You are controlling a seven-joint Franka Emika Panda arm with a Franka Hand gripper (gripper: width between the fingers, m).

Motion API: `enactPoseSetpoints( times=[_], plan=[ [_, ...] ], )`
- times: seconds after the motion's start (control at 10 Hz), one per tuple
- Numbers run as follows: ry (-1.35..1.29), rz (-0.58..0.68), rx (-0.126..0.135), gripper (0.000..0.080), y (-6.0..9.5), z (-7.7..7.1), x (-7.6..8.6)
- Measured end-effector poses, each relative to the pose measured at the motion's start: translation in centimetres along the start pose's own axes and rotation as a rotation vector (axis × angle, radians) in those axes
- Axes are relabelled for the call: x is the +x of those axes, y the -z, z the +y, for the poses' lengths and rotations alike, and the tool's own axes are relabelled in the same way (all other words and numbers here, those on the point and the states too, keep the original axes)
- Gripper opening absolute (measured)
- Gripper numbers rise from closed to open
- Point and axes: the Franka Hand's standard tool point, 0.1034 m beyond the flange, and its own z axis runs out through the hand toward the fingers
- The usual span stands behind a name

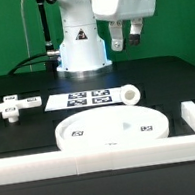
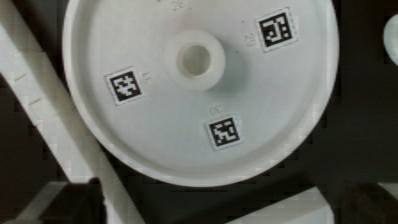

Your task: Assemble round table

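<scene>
Exterior view: disc [image 1: 111,130] lies flat by the desk edge nearest the camera, just behind the rail [image 1: 105,160]. Post [image 1: 127,95] lies mid-desk. Cross piece [image 1: 12,106] sits toward the edge at the exterior view's left. Hand [image 1: 127,37] hangs high over the far side, empty. For the disc, come down square and pinch the rim, off the tags.

Wrist view: looks down on the disc. Fingers seem apart, but only dark corners show.

Plain green wall [image 1: 4,28] across the exterior view from 9 through 12 to 3 o'clock, black table [image 1: 22,81] under it, the marker board [image 1: 89,98] flat near its centre, long white rail [image 1: 105,161] along the table edge at 6 o'clock, even soft light.
</scene>
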Motion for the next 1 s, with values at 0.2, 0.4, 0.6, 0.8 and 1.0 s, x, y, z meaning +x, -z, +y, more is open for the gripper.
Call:
enactPoseSetpoints(
  times=[0.2, 0.4, 0.6, 0.8, 1.0],
  plan=[
    [0.012, -0.007, -0.006, 0.0650, 0.0, 0.0, 0.0],
    [0.010, -0.006, -0.004, 0.0650, 0.0, 0.0, 0.0],
    [0.011, -0.007, -0.003, 0.0650, -0.1, -0.1, 0.0],
    [0.103, 0.026, -0.029, 0.0650, -1.0, 0.3, -0.1],
    [0.184, 0.060, -0.032, 0.0650, -4.6, 0.6, -0.9]
  ],
)
